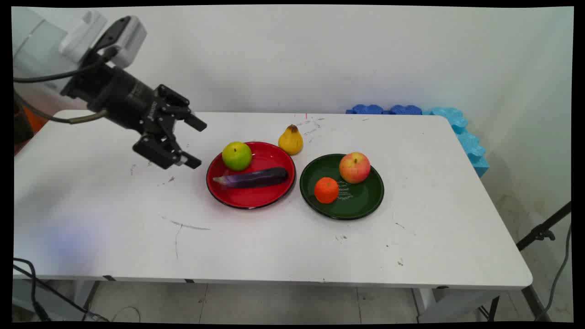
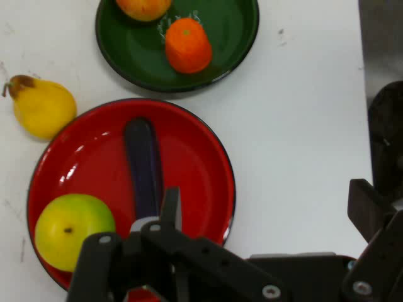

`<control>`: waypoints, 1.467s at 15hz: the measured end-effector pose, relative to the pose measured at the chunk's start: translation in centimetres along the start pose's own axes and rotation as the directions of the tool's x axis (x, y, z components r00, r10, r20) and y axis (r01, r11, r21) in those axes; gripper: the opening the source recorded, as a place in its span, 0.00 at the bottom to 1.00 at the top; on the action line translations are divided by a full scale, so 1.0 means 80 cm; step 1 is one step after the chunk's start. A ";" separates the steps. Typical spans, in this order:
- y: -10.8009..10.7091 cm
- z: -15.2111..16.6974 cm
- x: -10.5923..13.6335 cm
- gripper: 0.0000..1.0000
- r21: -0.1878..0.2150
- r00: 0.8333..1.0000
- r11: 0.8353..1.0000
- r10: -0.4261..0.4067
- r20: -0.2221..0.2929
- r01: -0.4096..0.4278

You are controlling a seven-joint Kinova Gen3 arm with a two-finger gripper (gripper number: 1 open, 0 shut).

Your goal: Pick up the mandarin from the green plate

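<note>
My black gripper (image 1: 197, 142) hangs open above the table, just left of the red plate (image 1: 250, 197), with nothing between its fingers. On that plate lie a green apple (image 1: 236, 156) and a purple eggplant (image 1: 254, 177). In the hand view the red plate (image 2: 189, 163) sits below the fingers, with the green apple (image 2: 72, 229) at lower left and the eggplant (image 2: 143, 167) running up the middle. A yellow pear (image 1: 290, 140) stands on the table behind the red plate; it shows as the pear (image 2: 41, 107) at left in the hand view.
A green plate (image 1: 361, 203) right of the red one holds a red-yellow apple (image 1: 354, 167) and an orange (image 1: 326, 190). Blue foam pieces (image 1: 461, 132) line the table's far right edge. A black stand leg (image 1: 544, 230) rises at the right, off the table.
</note>
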 end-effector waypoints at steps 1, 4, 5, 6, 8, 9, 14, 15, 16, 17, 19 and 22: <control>-0.002 0.004 0.009 1.00 0.009 1.000 1.000 -0.005 0.003 0.005; -0.007 0.016 0.039 1.00 0.035 1.000 0.999 -0.020 0.010 0.019; -0.009 0.021 0.051 1.00 0.043 1.000 0.999 -0.023 0.012 0.023; -0.010 0.028 0.063 1.00 0.052 1.000 0.998 -0.026 0.013 0.025; -0.014 0.043 0.088 1.00 0.067 0.999 0.997 -0.030 0.016 0.029; -0.016 0.052 0.099 1.00 0.074 0.999 0.997 -0.033 0.018 0.032; -0.027 0.109 0.138 1.00 0.100 0.998 0.995 -0.034 0.053 0.029; -0.029 0.125 0.143 1.00 0.102 0.997 0.995 -0.028 0.068 0.021; -0.032 0.145 0.145 1.00 0.101 0.996 0.995 -0.020 0.088 0.011; -0.035 0.167 0.146 1.00 0.101 0.994 0.995 -0.016 0.107 0.005; -0.040 0.207 0.145 1.00 0.096 0.991 0.995 -0.019 0.135 0.006; -0.049 0.260 0.139 1.00 0.082 0.987 0.996 -0.031 0.157 0.018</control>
